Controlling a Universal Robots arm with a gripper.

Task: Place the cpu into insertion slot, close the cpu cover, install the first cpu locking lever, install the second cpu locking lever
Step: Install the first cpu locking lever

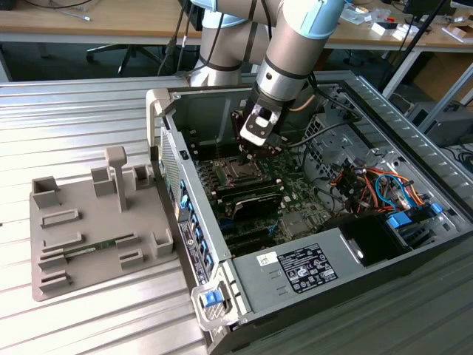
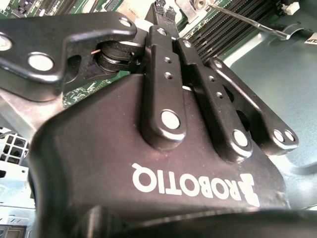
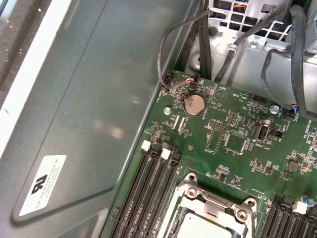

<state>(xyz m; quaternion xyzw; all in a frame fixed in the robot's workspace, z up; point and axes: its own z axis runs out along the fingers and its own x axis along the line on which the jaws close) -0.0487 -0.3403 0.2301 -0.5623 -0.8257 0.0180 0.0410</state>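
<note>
Well to the exterior view's left of the insertion slot (image 1: pixel 240 171) lies a grey fixture tray (image 1: pixel 89 229). The cpu (image 3: pixel 199 230) sits in the slot, the cpu cover (image 3: pixel 218 201) down around it. Just above the slot hangs the gripper (image 1: pixel 247 153), its fingers (image 2: pixel 163 84) drawn tight together.

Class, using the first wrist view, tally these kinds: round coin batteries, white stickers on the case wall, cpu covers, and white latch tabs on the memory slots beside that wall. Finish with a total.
coin battery: 1
white sticker: 1
cpu cover: 1
white latch tabs: 2
Total: 5
</note>
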